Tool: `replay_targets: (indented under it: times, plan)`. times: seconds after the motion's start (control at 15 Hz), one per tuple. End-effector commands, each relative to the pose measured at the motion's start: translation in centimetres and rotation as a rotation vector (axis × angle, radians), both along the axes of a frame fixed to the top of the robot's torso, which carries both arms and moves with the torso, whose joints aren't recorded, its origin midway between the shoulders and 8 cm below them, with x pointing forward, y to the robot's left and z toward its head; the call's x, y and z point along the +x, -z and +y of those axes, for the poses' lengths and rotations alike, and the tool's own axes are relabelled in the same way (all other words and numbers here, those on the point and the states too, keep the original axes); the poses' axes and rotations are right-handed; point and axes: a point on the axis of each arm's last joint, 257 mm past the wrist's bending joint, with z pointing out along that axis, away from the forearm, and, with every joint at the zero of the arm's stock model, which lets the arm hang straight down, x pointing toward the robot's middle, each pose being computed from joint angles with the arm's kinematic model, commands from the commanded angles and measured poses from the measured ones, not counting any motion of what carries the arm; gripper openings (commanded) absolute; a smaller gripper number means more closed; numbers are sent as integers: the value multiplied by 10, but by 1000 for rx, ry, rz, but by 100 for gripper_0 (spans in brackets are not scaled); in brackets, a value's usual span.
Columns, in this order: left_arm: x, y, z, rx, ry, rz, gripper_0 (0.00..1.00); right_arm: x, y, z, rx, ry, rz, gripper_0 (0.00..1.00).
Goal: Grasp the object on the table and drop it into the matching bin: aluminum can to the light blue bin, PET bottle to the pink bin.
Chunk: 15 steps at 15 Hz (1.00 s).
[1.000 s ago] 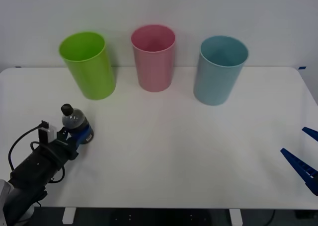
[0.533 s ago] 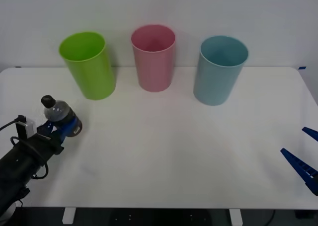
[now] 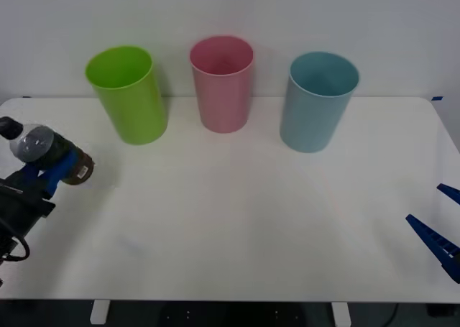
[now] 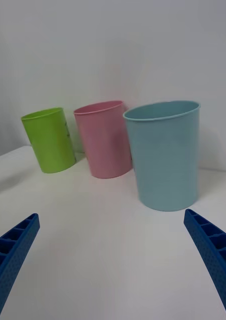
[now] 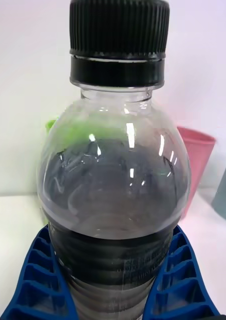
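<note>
The left gripper (image 3: 44, 174) is at the front-left edge of the surface (image 3: 237, 219), raised above it, w/ its blue ribbed fingers (image 5: 180, 280) clamped on both sides of the PET bottle (image 3: 50, 154). The bottle is lifted off the surface and tilted, its black cap (image 3: 8, 128) pointing to the left and away from the robot. In the left wrist view the bottle (image 5: 115, 200) is clear at the top, a dark label around the lower part, and the fingers press on its dark label zone.

The right gripper (image 3: 442, 223) is at the front-right edge, near the surface, fingers apart w/ nothing between them; in the right wrist view the two blue fingers (image 4: 215, 260) stand at the two corners.

Farther back, three bins stand upright in a row near the far edge of the surface, apart from each other: lime green bin (image 3: 129, 97) on the left, pink bin (image 3: 223, 86) in the middle, light blue bin (image 3: 316, 104) on the right. The bottle is nearest to the green bin, in front of it and to its left. Behind the bins is a white wall (image 3: 402, 25).
</note>
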Motion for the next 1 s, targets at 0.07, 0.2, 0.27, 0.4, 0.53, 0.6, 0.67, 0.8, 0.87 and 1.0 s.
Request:
replay_targets:
  times: [0.07,0.2,0.27,0.4,0.53,0.6,0.67,0.8,0.87,1.0]
  plan:
    - [6,-27,-16,-14,41,-38,0,0,0,0,0,0,0,100]
    - [20,-48,-34,-23,77,-75,0,0,0,0,0,0,0,100]
    - [26,-55,-39,-14,83,-87,0,0,0,0,0,0,0,100]
    - [40,-73,-57,-36,122,-100,0,0,0,0,0,0,0,100]
    - [54,-94,-76,-68,161,-112,0,0,0,0,0,0,0,100]
    - [62,-105,-85,-86,176,-115,0,0,0,0,0,0,0,100]
    - [69,-112,-95,-97,189,-115,0,0,0,0,0,0,0,100]
    - [85,-127,-122,-111,218,-114,0,0,0,0,0,0,0,100]
    - [94,-133,-131,-102,227,-119,0,0,0,0,0,0,0,100]
    - [121,-140,-152,-83,246,-116,0,0,0,0,0,0,0,100]
